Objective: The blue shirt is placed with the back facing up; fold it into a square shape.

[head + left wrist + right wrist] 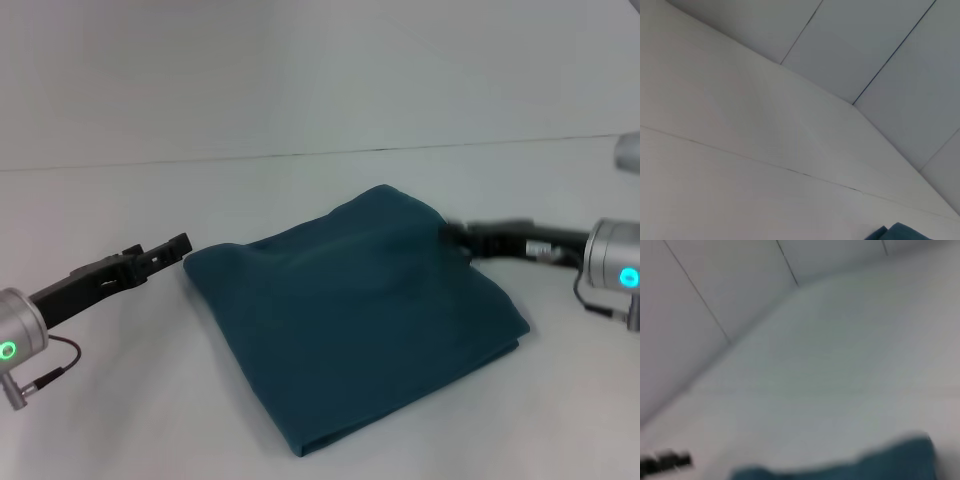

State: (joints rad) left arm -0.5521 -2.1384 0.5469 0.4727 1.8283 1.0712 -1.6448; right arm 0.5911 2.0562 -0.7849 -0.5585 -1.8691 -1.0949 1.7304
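Note:
The blue shirt (355,310) lies folded into a rough square, several layers thick, in the middle of the white table, turned like a diamond. My left gripper (170,250) hovers just off its left corner, pointing at it without touching the cloth. My right gripper (462,235) is at the shirt's right edge, low over the fabric and blurred; whether it touches is unclear. A corner of the shirt (900,233) shows in the left wrist view. The shirt's edge (865,465) also shows in the right wrist view, with the left gripper (665,462) far off as a dark shape.
The white table (130,420) spreads around the shirt on all sides. A pale wall (300,70) rises behind the table's back edge. The silver arm bodies sit at the lower left (15,350), with a green light, and the right (615,255), with a blue light.

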